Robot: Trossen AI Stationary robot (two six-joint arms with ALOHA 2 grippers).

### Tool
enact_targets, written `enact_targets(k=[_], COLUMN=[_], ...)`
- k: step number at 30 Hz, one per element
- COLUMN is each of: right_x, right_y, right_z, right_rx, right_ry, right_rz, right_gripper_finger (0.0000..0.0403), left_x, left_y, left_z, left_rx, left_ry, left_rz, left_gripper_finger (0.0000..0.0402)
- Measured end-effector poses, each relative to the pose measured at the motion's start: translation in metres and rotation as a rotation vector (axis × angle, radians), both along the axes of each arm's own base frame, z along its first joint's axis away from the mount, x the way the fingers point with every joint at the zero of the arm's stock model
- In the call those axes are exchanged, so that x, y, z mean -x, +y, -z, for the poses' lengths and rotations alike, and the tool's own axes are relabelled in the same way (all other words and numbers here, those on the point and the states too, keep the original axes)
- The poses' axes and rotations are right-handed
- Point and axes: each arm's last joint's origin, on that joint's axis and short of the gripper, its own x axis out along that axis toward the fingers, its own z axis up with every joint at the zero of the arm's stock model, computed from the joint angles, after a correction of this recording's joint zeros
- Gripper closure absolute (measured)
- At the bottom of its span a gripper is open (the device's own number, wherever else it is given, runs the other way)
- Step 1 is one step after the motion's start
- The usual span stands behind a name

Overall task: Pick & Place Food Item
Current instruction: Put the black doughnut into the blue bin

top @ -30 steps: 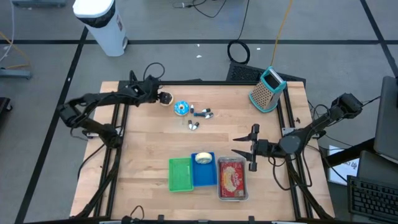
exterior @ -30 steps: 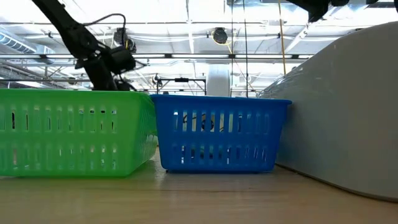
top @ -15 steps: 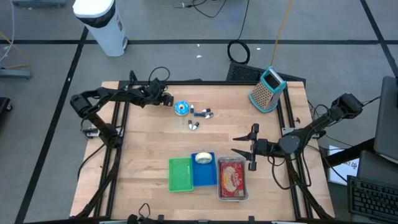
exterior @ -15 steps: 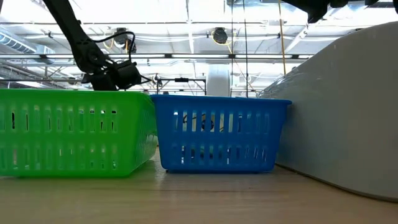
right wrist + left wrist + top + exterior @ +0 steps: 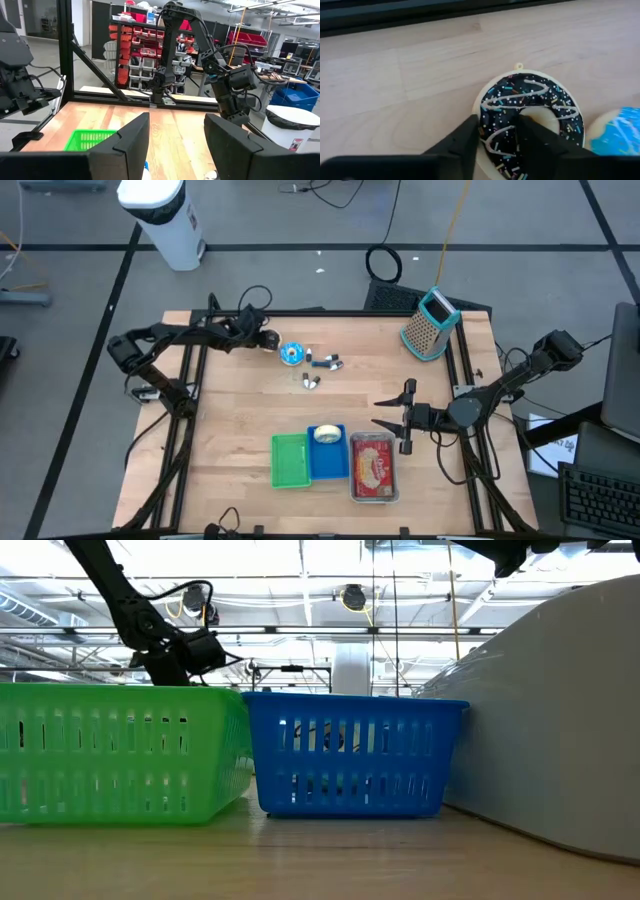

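A chocolate-glazed donut (image 5: pixel 535 95) with white drizzle and sprinkles lies flat on the wooden table near its far left corner. My left gripper (image 5: pixel 497 125) is down on it, slanting in from the table's left (image 5: pixel 264 338). A blue-glazed donut (image 5: pixel 292 353) lies just right of it. Over the right half of the table, my right gripper (image 5: pixel 400 415) hangs open and holds nothing. A green basket (image 5: pixel 290 460) and a blue basket (image 5: pixel 327 455) stand side by side near the front edge. My left gripper has the donut's ring (image 5: pixel 496 142) between its two fingers, on the side nearest the arm. One finger (image 5: pixel 535 137) stands in the hole and the other (image 5: pixel 467 142) outside the rim. The fingers slant down from the table's left. The donut lies flat on the table.
Small wrapped pieces (image 5: pixel 325 362) lie right of the blue donut. The blue basket holds a white round item (image 5: pixel 326 434). A clear tray of red food (image 5: pixel 373 467) sits right of the baskets. A metal grater (image 5: pixel 430 325) stands at the far right corner.
My left gripper has sunk a little onto the chocolate donut, and that arm's elbow has shifted. The donut lies where it was.
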Motion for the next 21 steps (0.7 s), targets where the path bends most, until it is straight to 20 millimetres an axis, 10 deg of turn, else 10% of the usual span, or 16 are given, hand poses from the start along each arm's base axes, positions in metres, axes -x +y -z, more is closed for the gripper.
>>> enact_targets(k=[10,21], right_x=[0.000,0.000], right_y=[0.000,0.000], right_z=[0.000,0.000], right_rx=[0.000,0.001], right_ry=[0.000,0.001], right_rz=[0.000,0.000], right_gripper_finger=[0.0222,0.0222], left_x=[0.002,-0.008], left_y=[-0.004,-0.057], left_z=[-0.024,-0.088], left_rx=[-0.072,-0.324], left_ry=[-0.053,-0.170], left_rz=[0.045,0.338], left_gripper_finger=[0.0390,0.0381])
